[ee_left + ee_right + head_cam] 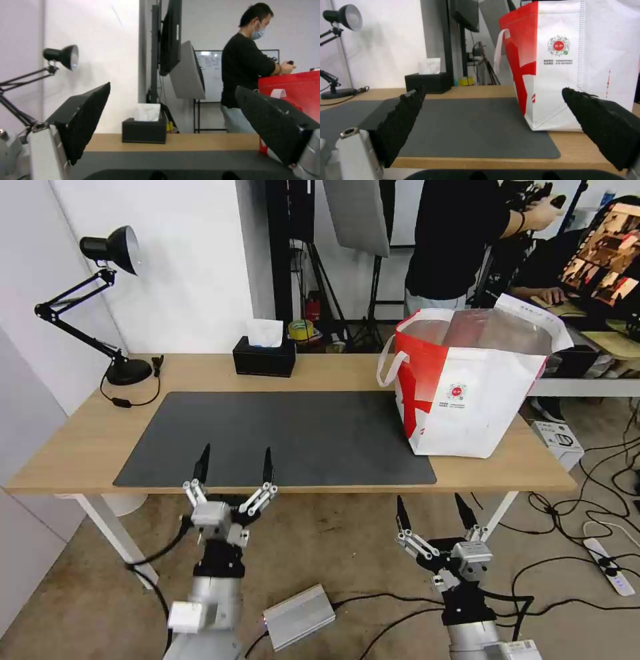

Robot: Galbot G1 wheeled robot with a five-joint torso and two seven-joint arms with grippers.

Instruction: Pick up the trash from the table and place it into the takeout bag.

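Head view: the left gripper (234, 465) and the right gripper (433, 512) are seen low at the near edge of the tabletop (80, 437), both pointed forward.
Left gripper: its jaws are spread wide and nothing is held; its tips hang over the near edge of the dark mat (280, 437).
Right gripper: its jaws are likewise spread wide and empty; it is held just short of the tabletop edge and higher than it.
Takeout bag: the takeout bag (470, 393) stands upright, mouth open, ahead of the right gripper and slightly to its outer side; its near bottom corner rests on the mat's right edge.
Trash: no bowl or cup can be found on the mat or the bare wood, so the trash is judged to be already inside the bag, though the contents are hidden by its walls.
Other things: a black tissue box (264, 357) sits well ahead of the left gripper at the back edge, and a desk lamp (100, 300) is set far out to that gripper's outer side; neither counts as trash.
Step in hand: the task is judged finished or nearly so.
Doing it well: both arms are best kept low and clear of the bag's loop handle (385, 361), so the bag is not snagged or tipped.
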